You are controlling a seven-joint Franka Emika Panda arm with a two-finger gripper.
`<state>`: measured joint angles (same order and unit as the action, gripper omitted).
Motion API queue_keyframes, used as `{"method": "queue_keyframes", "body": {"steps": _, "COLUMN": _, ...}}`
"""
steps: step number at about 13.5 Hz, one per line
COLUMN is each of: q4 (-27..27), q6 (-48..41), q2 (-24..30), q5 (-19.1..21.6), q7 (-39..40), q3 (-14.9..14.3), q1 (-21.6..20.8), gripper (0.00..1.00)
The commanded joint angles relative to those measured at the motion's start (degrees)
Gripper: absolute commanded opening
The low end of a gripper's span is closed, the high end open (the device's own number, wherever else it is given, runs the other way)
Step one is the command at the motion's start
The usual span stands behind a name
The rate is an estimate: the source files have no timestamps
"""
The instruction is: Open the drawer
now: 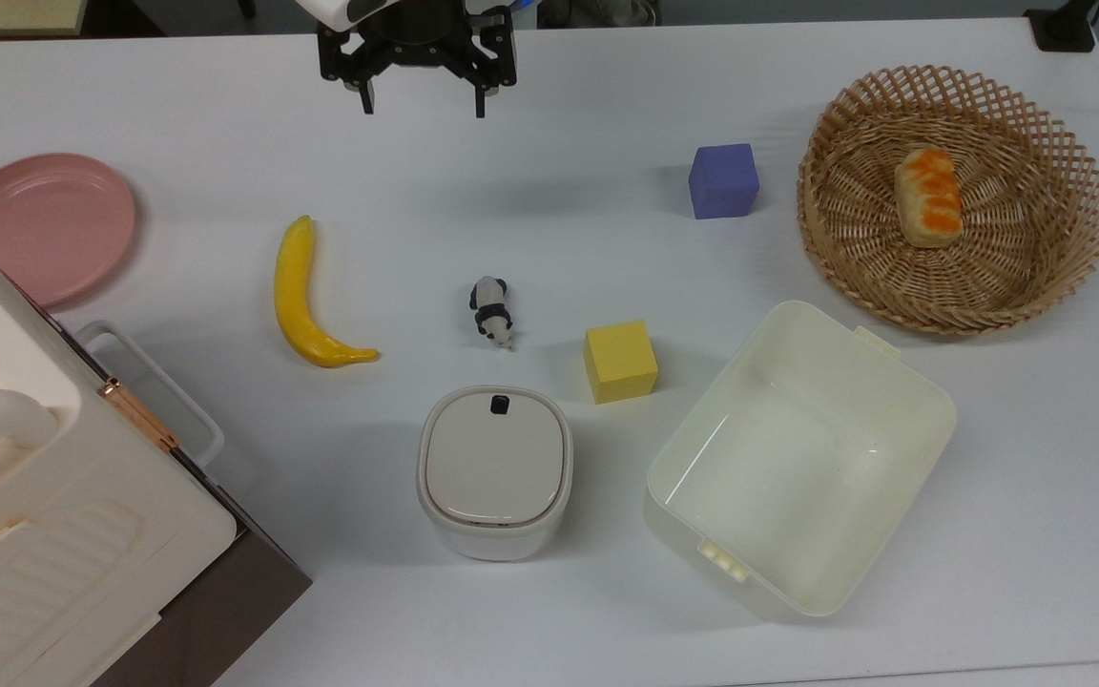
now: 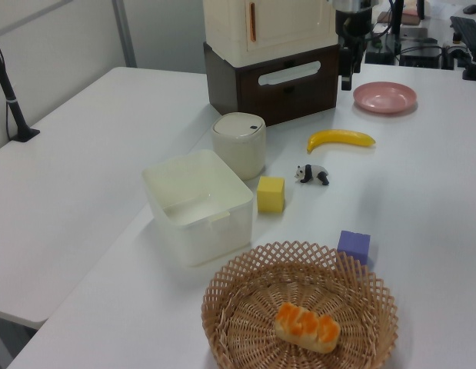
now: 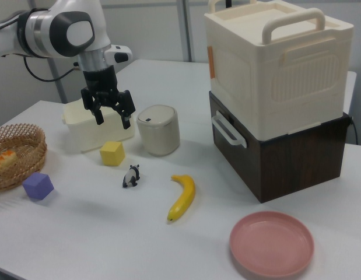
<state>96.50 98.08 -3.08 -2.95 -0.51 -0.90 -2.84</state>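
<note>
Overhead plus two opposing obliques

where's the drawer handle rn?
The drawer handle sits on the drawer front, right view's centre-right, under the cream box, beyond the banana.

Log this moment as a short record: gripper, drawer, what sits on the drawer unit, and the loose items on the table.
gripper: open, empty, above the table, apart from everything
drawer: shut, white loop handle untouched
on the drawer unit: cream box with handles
fruit and toy: banana, panda figure
blocks: yellow cube, purple cube
containers: lidded bin, open tub, wicker basket holding bread
plate: pink plate, bare
</note>
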Motion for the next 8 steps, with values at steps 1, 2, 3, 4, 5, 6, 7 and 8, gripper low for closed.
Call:
{"method": "queue_keyframes", "body": {"steps": 1, "q4": 0.18, "q6": -2.54, "q2": 1.23, "q5": -0.48, "q7": 0.95, "q3": -0.24, "q1": -0.32, "gripper": 1.00}}
{"method": "queue_keyframes", "body": {"steps": 2, "q4": 0.18, "q6": -2.54, "q2": 1.14, "q5": -0.39, "q7": 0.69, "q3": -0.07, "q1": -0.32, "gripper": 1.00}}
{"method": "queue_keyframes", "body": {"steps": 3, "q4": 0.18, "q6": -2.63, "q2": 1.14, "q5": -0.39, "q7": 0.51, "q3": -0.07, "q1": -0.32, "gripper": 1.00}}
{"method": "queue_keyframes", "body": {"steps": 4, "q4": 0.18, "q6": -2.71, "q2": 1.14, "q5": -0.39, "q7": 0.51, "q3": -0.07, "q1": -0.32, "gripper": 1.00}}
{"method": "queue_keyframes", "body": {"steps": 5, "q4": 0.18, "q6": -3.06, "q2": 1.14, "q5": -0.39, "q7": 0.51, "q3": -0.07, "q1": -0.24, "gripper": 0.95}}
{"method": "queue_keyframes", "body": {"steps": 6, "q4": 0.18, "q6": -3.59, "q2": 1.23, "q5": -0.39, "q7": 0.86, "q3": -0.07, "q1": -0.24, "gripper": 0.89}}
{"method": "queue_keyframes", "body": {"steps": 7, "q4": 0.18, "q6": -3.94, "q2": 1.23, "q5": -0.30, "q7": 0.95, "q3": -0.07, "q1": -0.24, "gripper": 0.80}}
{"method": "queue_keyframes", "body": {"steps": 8, "q4": 0.27, "q6": -3.95, "q2": 1.23, "q5": -0.13, "q7": 1.03, "q3": -0.07, "q1": -0.24, "gripper": 0.66}}
